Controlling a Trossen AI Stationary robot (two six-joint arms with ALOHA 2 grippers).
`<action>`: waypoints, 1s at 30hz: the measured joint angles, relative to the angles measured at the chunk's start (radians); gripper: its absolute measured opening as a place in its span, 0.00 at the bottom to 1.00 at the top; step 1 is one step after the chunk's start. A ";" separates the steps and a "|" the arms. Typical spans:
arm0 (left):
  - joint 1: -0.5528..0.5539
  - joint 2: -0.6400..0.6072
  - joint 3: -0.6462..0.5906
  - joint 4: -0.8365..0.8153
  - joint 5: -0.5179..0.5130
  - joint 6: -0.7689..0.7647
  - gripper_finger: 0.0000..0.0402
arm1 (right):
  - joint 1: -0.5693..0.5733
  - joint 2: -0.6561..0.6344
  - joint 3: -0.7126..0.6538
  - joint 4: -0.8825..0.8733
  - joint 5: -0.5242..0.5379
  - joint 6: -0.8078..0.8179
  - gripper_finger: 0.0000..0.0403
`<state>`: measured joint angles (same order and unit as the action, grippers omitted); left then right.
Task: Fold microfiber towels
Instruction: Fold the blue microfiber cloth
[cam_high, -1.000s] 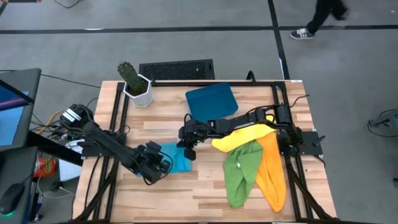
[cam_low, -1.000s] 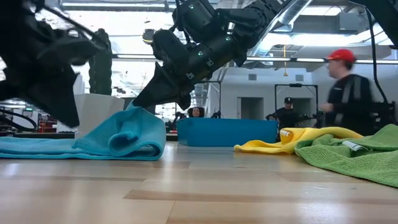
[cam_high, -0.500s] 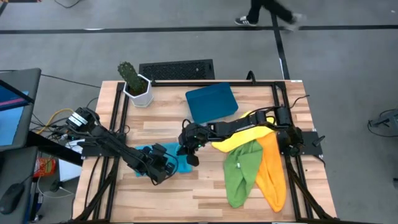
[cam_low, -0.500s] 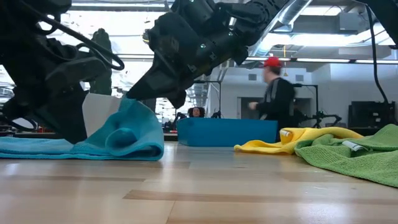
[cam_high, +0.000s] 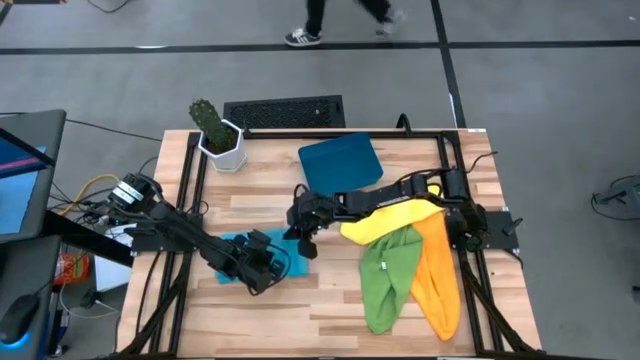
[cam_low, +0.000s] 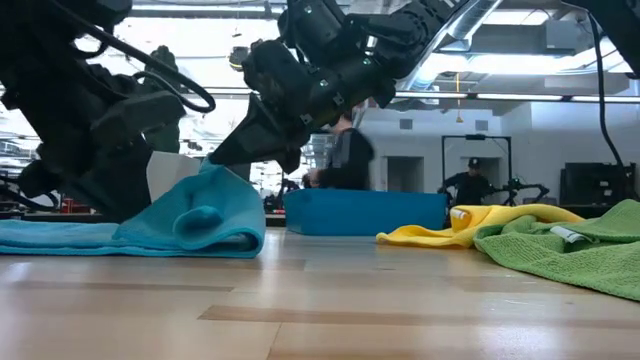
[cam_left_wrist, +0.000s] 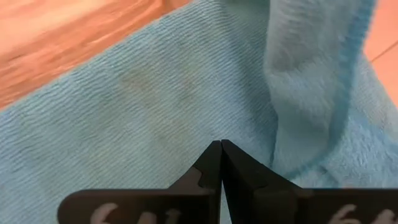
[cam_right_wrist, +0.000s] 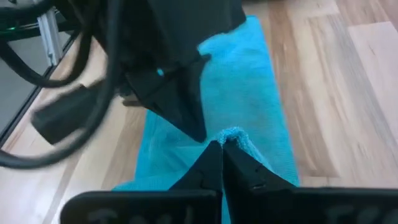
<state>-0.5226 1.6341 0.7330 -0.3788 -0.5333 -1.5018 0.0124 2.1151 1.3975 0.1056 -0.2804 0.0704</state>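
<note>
Left claw (cam_high: 272, 268) shifted right — blue towel (cam_high: 292, 262) edge pinched

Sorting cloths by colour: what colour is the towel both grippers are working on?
Light blue towel, seen best in the right wrist view.

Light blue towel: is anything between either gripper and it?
Nothing visible. The right gripper is shut on an edge of the light blue towel, lifting a fold. The left gripper is shut against the same towel, its tips on the cloth.
</note>
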 joint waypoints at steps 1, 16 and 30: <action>0.005 0.013 0.000 0.024 0.001 0.004 0.00 | 0.003 0.000 0.000 0.000 -0.001 0.000 0.07; 0.003 -0.100 0.134 -0.249 0.004 0.047 0.00 | -0.023 0.000 0.000 -0.074 0.020 -0.009 0.07; -0.036 -0.094 -0.060 -0.093 0.066 -0.040 0.00 | -0.022 0.000 0.000 -0.075 0.020 0.008 0.08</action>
<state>-0.5585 1.5404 0.6733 -0.4717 -0.4675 -1.5423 -0.0101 2.1155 1.3975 0.0306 -0.2604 0.0788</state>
